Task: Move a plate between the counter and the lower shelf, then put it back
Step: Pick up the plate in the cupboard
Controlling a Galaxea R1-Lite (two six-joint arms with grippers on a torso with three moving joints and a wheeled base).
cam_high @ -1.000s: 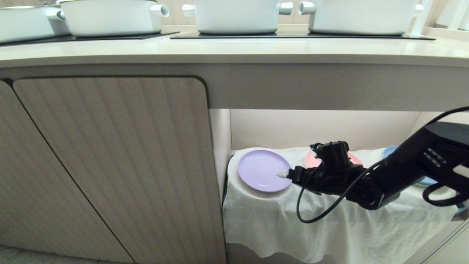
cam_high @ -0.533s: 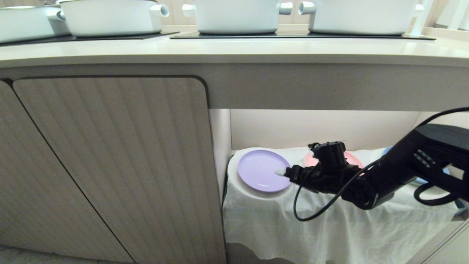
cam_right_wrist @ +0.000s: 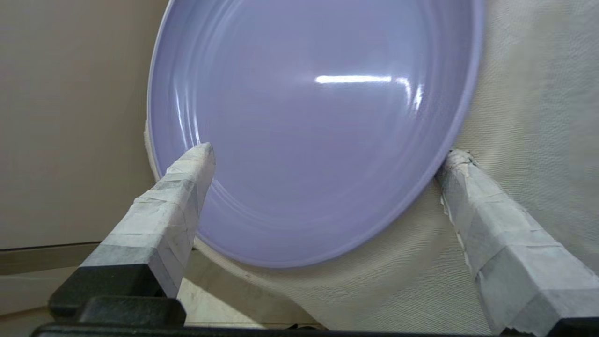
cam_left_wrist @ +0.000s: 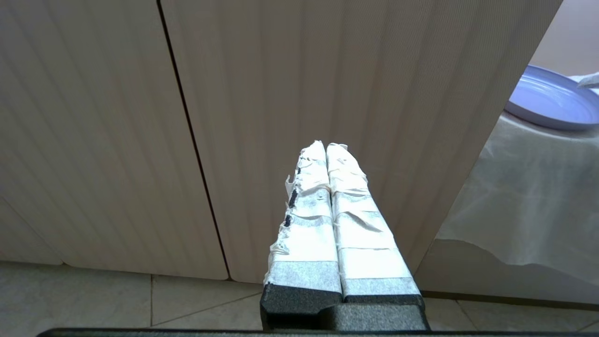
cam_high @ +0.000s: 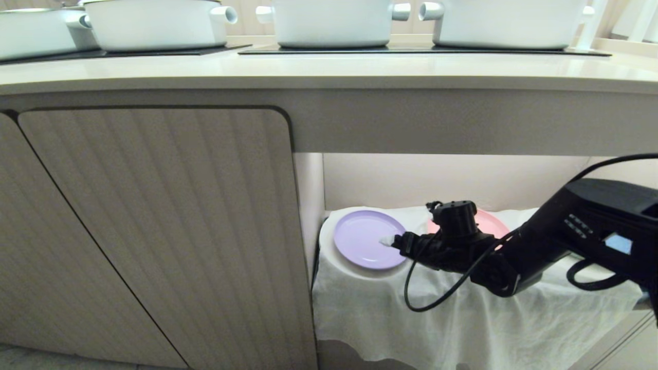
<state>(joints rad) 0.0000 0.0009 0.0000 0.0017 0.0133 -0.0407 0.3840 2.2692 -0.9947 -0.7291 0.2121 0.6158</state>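
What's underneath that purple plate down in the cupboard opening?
The plate rests on a rumpled white cloth draped over the lower shelf and hanging down its front. The cloth bulges into a round hump beneath the plate. What makes the hump is covered.

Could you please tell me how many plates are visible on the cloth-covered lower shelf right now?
2. The purple plate lies at the left end of the lower shelf; the pink plate sits to its right, partly behind the right arm. More could be hidden behind that arm.
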